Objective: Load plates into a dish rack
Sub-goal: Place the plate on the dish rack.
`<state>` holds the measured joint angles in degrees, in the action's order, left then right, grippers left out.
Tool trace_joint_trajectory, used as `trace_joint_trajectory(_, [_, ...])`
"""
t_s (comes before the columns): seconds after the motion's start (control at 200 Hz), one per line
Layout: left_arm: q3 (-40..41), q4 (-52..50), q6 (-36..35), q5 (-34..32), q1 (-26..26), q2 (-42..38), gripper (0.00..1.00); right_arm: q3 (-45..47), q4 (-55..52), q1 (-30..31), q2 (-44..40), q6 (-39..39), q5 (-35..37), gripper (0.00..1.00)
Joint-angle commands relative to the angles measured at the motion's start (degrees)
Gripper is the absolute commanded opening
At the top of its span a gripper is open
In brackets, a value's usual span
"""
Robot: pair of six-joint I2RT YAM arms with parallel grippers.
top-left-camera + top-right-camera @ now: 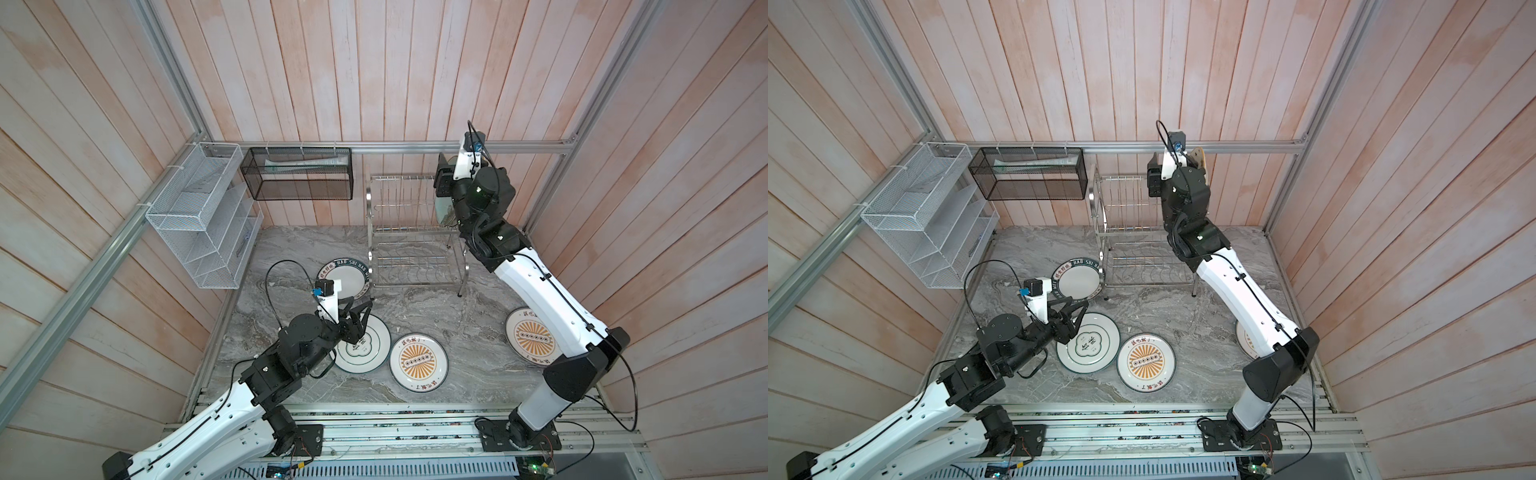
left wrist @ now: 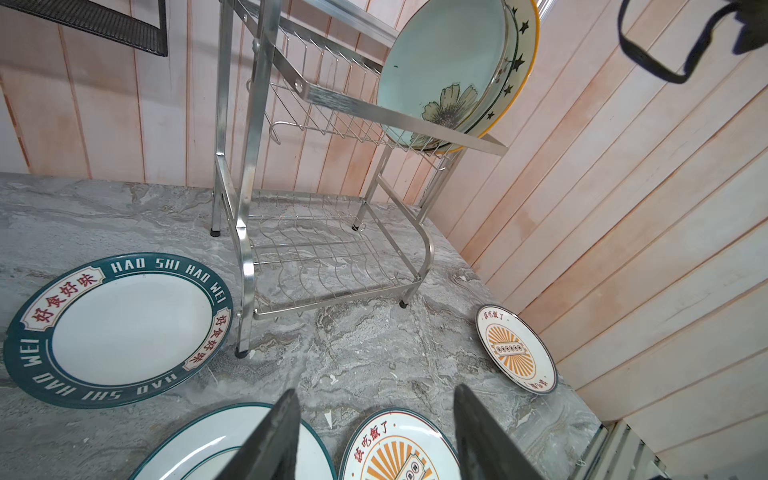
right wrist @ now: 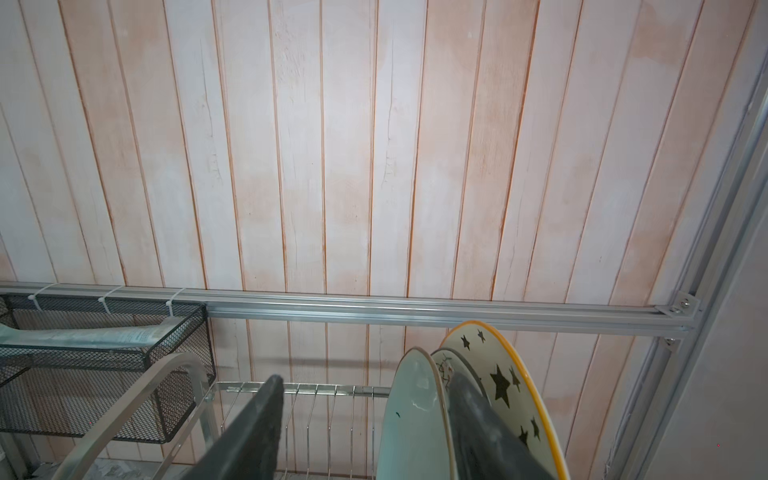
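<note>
Right wrist view: right gripper (image 3: 368, 376) jaws apart around the pale green plate (image 3: 411, 415), which stands on edge, propped by the dish rack (image 3: 316, 389).

Locate the dish rack (image 2: 374, 109), a two-tier steel wire frame standing upright at 12 o'clock on the table (image 1: 457, 320). At its 3 o'clock end, the upper tier holds three plates on edge, side by side: the pale green plate (image 3: 411, 415), the cream floral plate (image 3: 446, 365), and outermost the black-starred plate (image 3: 498, 386) with its gold rim. Four plates lie flat, face up:
- green-lettered plate (image 2: 120, 328), just beside the rack's 8 o'clock foot
- green quatrefoil plate (image 1: 368, 347), at 6 o'clock of it
- first sunburst plate (image 1: 418, 362), just beside the quatrefoil at 3 o'clock
- second sunburst plate (image 2: 515, 349), well apart, at the table's 4 o'clock
</note>
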<state>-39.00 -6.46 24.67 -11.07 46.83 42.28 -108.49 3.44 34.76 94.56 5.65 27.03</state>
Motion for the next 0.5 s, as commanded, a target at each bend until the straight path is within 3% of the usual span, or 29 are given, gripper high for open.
trace_joint_trajectory(0.0, [-1.8, 0.3, 0.2, -2.7, 0.2, 0.4, 0.60, 2.3, 0.8, -0.6, -4.7, -1.0, -5.5, 0.67])
trace_joint_trajectory(0.27, [-2.6, -0.2, 0.6, -5.5, 0.2, 1.1, 0.62, 17.9, 7.0, -1.4, -16.4, -3.2, -13.3, 0.68])
trace_joint_trajectory(0.495, [-5.0, -0.9, -0.2, -5.4, -0.1, 4.8, 0.63, 32.7, 13.5, -1.5, -25.1, -2.5, -13.8, 0.68])
